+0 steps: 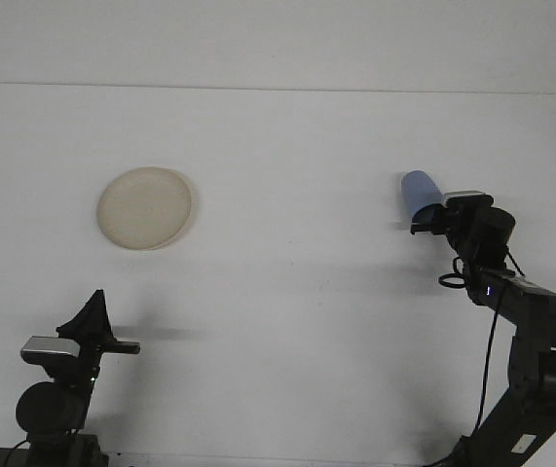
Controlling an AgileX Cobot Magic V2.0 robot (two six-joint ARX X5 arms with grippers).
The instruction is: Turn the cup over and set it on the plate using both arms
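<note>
A blue cup lies on its side on the table at the right, turned with its closed end away from me and to the left. My right gripper is shut on its near end, and the gripper body hides the cup's rim. A beige round plate lies flat on the white table at the left, far from the cup. My left gripper rests low at the front left, below the plate, with nothing near it.
The white table spreads between the plate and the cup. The right arm's links and cable rise from the front right corner. The table's back edge runs along the top.
</note>
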